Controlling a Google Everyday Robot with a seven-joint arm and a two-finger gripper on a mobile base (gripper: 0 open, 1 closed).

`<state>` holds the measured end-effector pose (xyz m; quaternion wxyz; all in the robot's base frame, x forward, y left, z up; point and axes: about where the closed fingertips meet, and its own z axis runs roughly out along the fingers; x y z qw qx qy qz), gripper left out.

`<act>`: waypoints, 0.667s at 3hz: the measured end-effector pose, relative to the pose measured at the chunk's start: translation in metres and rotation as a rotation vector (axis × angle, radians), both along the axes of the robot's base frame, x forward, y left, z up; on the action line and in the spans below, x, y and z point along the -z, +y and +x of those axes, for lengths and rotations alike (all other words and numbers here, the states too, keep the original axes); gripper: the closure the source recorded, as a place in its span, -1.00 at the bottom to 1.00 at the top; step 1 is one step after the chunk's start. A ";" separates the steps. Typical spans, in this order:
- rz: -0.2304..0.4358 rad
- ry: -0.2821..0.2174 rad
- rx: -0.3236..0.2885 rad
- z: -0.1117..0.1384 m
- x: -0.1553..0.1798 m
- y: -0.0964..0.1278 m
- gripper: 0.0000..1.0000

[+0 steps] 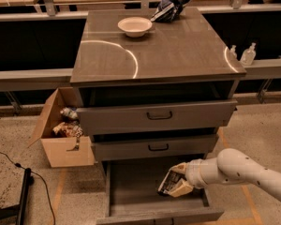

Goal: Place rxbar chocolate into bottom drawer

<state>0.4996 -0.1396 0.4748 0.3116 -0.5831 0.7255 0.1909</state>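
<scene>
The bottom drawer of the grey three-drawer cabinet is pulled out and open, its grey floor showing. My white arm reaches in from the right, and my gripper hangs over the drawer's right half. It is shut on the rxbar chocolate, a small dark bar with white label marks, held tilted just above the drawer floor.
The two upper drawers with dark handles stand slightly out. On the cabinet top are a white bowl and a blue-and-white snack bag. A cardboard box with items sits on the floor at left. A dark cable lies at bottom left.
</scene>
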 end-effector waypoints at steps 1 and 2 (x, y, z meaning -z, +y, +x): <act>0.039 -0.016 0.010 0.015 0.052 -0.014 1.00; 0.115 -0.003 0.073 0.046 0.124 -0.033 1.00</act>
